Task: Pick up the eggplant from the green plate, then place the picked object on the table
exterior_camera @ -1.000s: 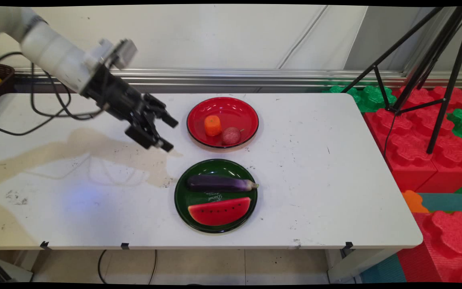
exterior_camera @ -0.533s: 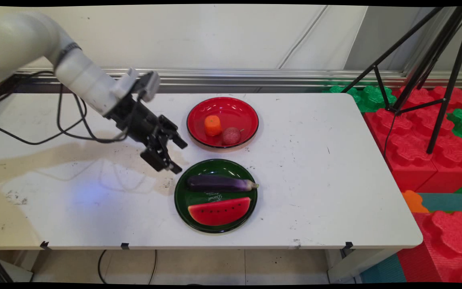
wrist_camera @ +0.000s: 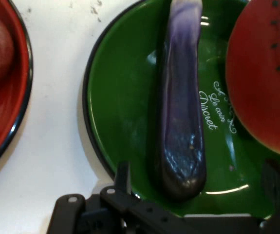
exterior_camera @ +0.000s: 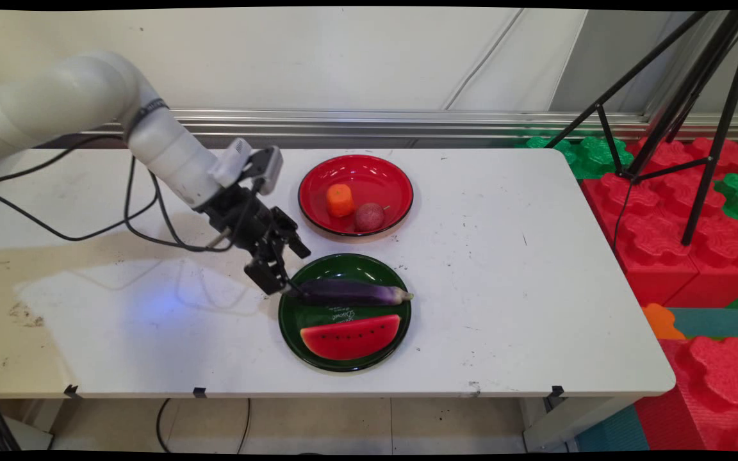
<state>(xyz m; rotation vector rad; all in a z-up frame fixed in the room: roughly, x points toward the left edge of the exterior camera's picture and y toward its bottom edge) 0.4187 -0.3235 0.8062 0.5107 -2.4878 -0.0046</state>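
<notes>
Two plates sit on the tabletop (exterior_camera: pixel 503 256); the gripper (exterior_camera: pixel 292 272), jaws spread wide and apparently holding nothing, hangs over the rounded end of the eggplant (wrist_camera: pixel 181 117) lying beside the watermelon slice (wrist_camera: pixel 264 78) on the green plate (wrist_camera: pixel 120 97)

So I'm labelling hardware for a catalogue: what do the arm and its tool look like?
The arm is made of smooth white rounded links with a dark ring at one joint. Loose black cables hang from it. The tool is black, with a grey camera box above it.
</notes>
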